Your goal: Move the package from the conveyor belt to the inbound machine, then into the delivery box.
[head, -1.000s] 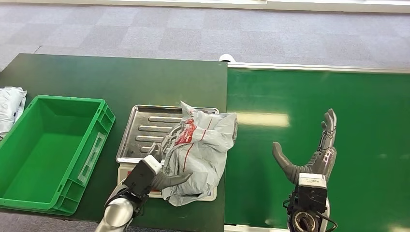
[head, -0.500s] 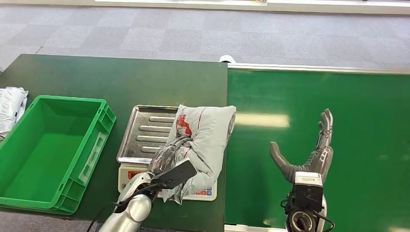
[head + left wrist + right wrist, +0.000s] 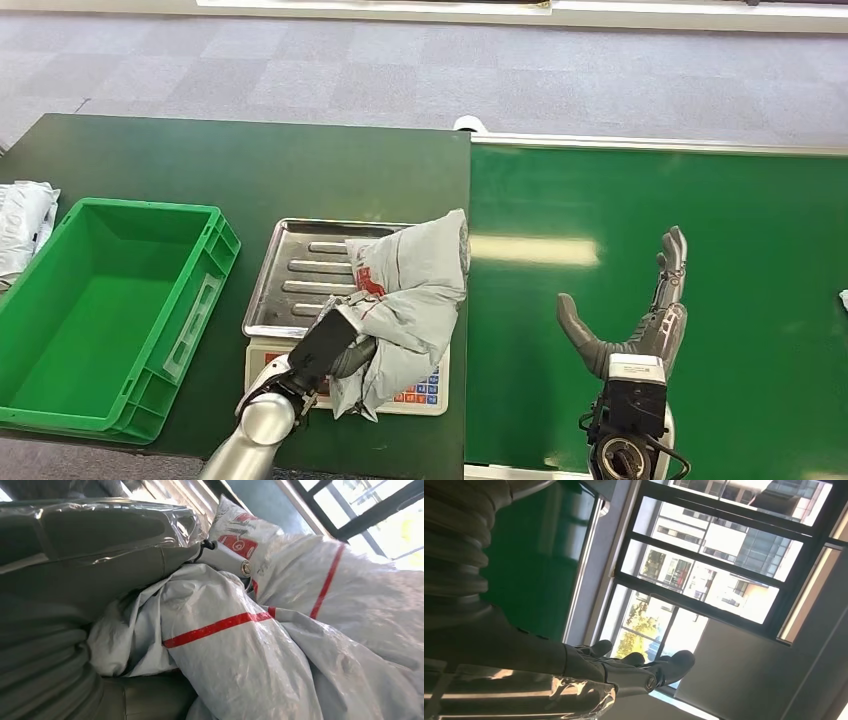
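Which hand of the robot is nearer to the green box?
Left. The left hand grips the grey package on the scale, just beside the green box. The right hand hangs open over the conveyor belt, on the far side of the scale.

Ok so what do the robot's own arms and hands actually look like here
Both arms are silver metal tubes. The left hand and right hand are dark grey, with a thick grey thumb and darker fingers. A grey ribbed cover sits at each wrist, and a black camera block with a white top and thin black cables sits behind the right hand.
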`<state>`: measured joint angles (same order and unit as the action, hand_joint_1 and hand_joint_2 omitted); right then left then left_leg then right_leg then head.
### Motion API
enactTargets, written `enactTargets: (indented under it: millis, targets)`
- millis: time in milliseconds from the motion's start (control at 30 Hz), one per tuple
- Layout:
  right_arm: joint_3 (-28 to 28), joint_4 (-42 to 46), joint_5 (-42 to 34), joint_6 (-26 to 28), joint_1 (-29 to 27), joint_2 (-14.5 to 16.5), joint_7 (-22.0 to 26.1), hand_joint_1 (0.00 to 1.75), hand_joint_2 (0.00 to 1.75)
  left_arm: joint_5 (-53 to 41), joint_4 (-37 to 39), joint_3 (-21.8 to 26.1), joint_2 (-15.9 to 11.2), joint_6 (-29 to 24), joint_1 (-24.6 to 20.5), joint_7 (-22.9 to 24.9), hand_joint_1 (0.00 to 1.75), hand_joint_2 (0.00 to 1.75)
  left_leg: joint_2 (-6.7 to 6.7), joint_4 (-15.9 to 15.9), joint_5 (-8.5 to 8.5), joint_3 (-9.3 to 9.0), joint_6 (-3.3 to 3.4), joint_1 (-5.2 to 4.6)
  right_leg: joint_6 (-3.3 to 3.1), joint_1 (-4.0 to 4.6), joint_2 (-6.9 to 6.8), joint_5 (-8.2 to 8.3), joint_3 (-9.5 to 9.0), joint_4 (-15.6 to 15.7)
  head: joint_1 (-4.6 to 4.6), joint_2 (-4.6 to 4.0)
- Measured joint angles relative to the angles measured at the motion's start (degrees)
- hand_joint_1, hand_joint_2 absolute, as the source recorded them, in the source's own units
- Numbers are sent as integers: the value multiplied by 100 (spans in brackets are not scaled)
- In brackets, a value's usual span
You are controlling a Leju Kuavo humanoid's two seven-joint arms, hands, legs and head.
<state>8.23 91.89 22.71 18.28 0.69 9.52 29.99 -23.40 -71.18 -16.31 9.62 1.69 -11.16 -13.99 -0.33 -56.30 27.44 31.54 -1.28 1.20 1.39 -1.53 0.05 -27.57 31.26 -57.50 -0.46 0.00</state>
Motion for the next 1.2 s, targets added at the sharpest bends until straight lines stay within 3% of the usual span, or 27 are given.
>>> enactTargets:
  millis: [100, 367, 767, 1033, 1200]
  targets:
    - [1, -1, -33, 42, -22, -3, -4, 0, 175, 962, -309, 184, -8, -29, 247, -185, 164, 175, 1, 0, 1, 21, -1, 0, 0, 0, 3, 0, 26, 0, -1, 0]
    - [9, 2, -121, 143, -118, -15, 0, 0, 175, 1924, -1120, 399, -94, -318, 666, -613, 173, 175, 3, 0, 1, 55, -1, 0, 0, 1, 4, 0, 60, -1, -1, 0]
    - [55, 2, -169, 209, -210, -43, 19, 0, 175, 1966, -2052, 598, -268, -663, 937, -938, 173, 175, 3, -1, 1, 59, -1, 0, 0, 0, 4, 0, 63, 0, 0, 0]
    - [49, 2, -160, 111, -270, -35, 40, 0, 175, 1049, -2772, 1014, -430, -2205, 1054, -1331, 168, 175, 3, 0, 1, 60, -1, 3, -2, 4, 4, -1, 66, -1, -1, 0]
    - [48, -3, -184, 125, -274, -39, 48, 0, 175, -336, -2889, 1524, -554, -3433, 926, -934, 154, 175, 3, 0, 0, 59, -1, 3, -1, 3, 4, -1, 66, -1, 1, 0]
